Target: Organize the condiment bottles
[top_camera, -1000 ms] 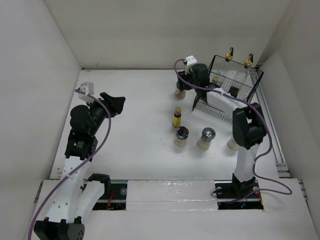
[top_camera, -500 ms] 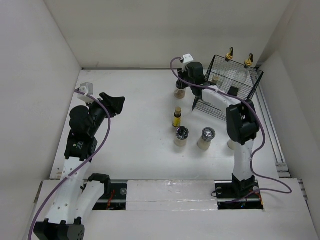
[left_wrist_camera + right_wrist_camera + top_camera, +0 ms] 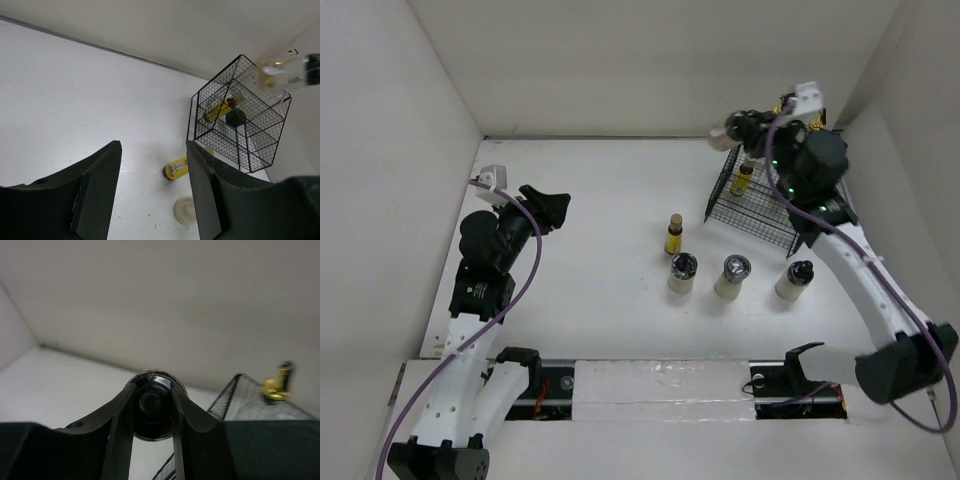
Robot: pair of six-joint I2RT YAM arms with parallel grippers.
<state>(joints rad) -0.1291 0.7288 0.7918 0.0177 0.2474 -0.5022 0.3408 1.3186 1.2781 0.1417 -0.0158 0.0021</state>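
The right end effector [image 3: 152, 392] is clamped on a dark-lidded jar [image 3: 729, 128], held sideways in the air at the basket [image 3: 775, 215] rim. The grip itself is shown most closely by the right wrist view. An amber bottle [image 3: 743, 178] lies inside the basket. Another bottle [image 3: 673, 235] and three jars [image 3: 731, 276] stand on the counter [image 3: 590, 200]. The left end effector [image 3: 154, 145] is held apart, empty.

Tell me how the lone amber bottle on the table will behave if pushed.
The amber bottle stands upright, tall and narrow, so a push near its cap would probably tip it. Its round body would likely roll once down. It looks like glass: probably stiff, perhaps slippery to grip.
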